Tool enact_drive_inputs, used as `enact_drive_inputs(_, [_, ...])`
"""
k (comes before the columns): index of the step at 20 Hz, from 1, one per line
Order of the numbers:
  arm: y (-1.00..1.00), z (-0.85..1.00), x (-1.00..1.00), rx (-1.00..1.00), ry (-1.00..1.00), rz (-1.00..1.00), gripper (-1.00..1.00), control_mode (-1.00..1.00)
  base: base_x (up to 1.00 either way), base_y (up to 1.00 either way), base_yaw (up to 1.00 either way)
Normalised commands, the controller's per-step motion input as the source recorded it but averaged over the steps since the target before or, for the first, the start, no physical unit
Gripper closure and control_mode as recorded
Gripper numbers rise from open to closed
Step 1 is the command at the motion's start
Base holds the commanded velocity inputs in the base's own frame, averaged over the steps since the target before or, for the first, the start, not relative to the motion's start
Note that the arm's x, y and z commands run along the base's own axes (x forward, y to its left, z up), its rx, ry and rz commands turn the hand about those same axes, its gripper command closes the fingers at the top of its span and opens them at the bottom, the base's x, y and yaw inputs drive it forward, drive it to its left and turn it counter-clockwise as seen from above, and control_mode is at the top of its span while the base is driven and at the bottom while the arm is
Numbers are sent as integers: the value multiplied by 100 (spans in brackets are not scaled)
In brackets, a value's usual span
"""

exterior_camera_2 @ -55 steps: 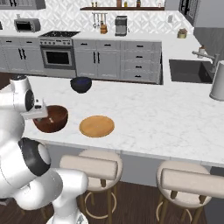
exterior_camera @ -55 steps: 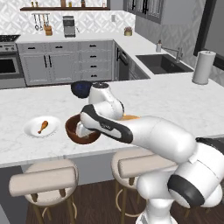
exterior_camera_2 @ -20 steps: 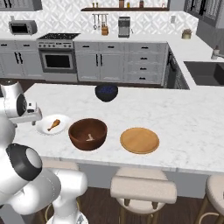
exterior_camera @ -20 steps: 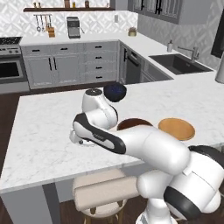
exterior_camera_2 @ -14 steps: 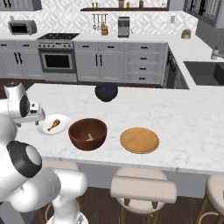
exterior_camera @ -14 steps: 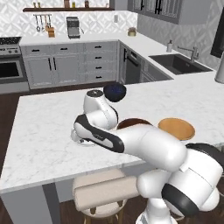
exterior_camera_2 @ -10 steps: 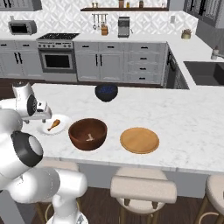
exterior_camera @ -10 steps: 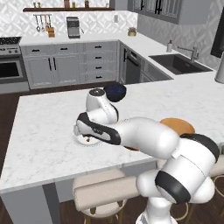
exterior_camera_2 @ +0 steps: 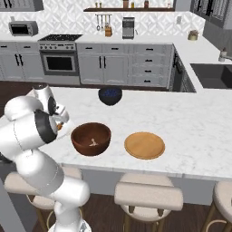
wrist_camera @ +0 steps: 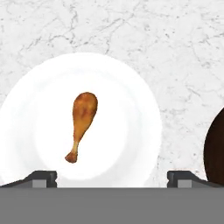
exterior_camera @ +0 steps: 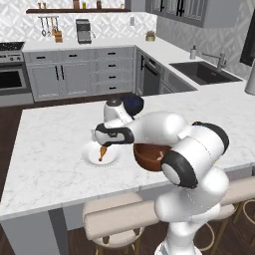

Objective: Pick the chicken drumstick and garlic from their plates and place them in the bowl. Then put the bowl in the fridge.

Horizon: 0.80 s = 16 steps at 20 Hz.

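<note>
Hand view: my gripper [wrist_camera: 111,179] open above small orange-brown chicken drumstick [wrist_camera: 82,122] near the centre of glossy white plate [wrist_camera: 131,131]; light, rigid, maybe slippery; I'd pinch the bulbous end.

The left base view looked forward and down from behind the arm's left side, over the white marble tabletop [exterior_camera: 45,164] toward the far wall of grey cabinets, standing well back. The right base view looked the same way from behind the arm's right side, equally far off. Both took in the glossy white round plate [exterior_camera: 92,158] near the tabletop's front edge, the deep reddish-brown wooden bowl [exterior_camera: 149,157] just beside it, and the small dark blue bowl [exterior_camera_2: 110,95] toward the far edge. The hand view looked straight down from close above that plate [wrist_camera: 131,109], its dark fingers [wrist_camera: 41,177] at the bottom, an edge of the wooden bowl [wrist_camera: 216,148] at the right.
</note>
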Motion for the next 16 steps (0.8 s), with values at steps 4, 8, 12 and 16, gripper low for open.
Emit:
enact_drive_inputs(4, [7, -31, 86, 6, 2, -33, -100, -100, 0, 0, 0])
enact_drive_inputs(8, [33, -26, 19, 8, 0, -32, -100, -100, 0, 0, 0])
enact_drive_inputs(12, [53, -14, 1, 11, 4, -28, -100, -100, 0, 0, 0])
enact_drive_inputs(16, [5, -16, 0, 5, 8, -16, -100, -100, 0, 0, 0])
